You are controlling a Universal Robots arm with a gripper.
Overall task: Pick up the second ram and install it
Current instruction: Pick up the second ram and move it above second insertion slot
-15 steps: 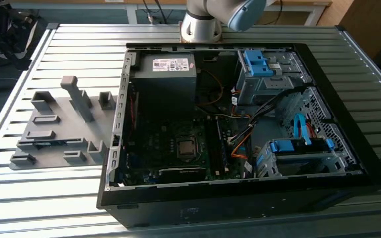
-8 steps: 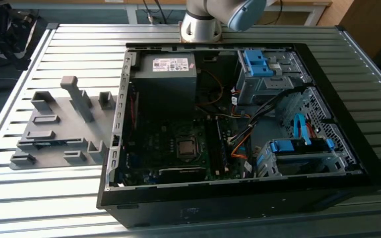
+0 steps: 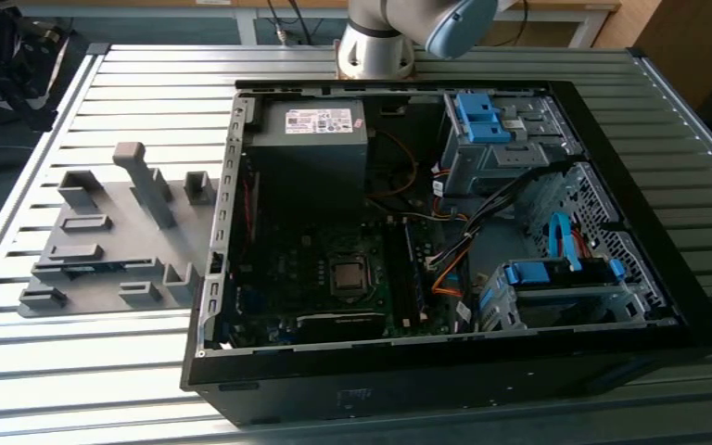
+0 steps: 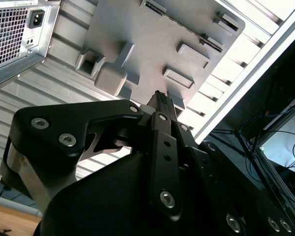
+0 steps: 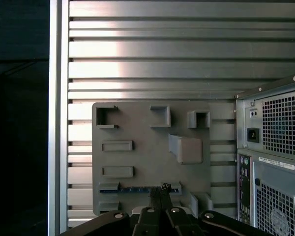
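Second ram (image 5: 137,189): 1 blue-green stick, seated in a slot of the grey holder tray (image 5: 147,162) on the slatted bench (image 5: 152,49), beside the open computer case (image 3: 393,389). Pincer (image 5: 160,191): above the tray, fingers pressed together, nothing between them.

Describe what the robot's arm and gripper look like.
The arm is a silver-grey cylinder with a light blue joint cap. The gripper is matte black, built from angular, plate-like links studded with silver screw heads, and it tapers to slim, flat fingers.
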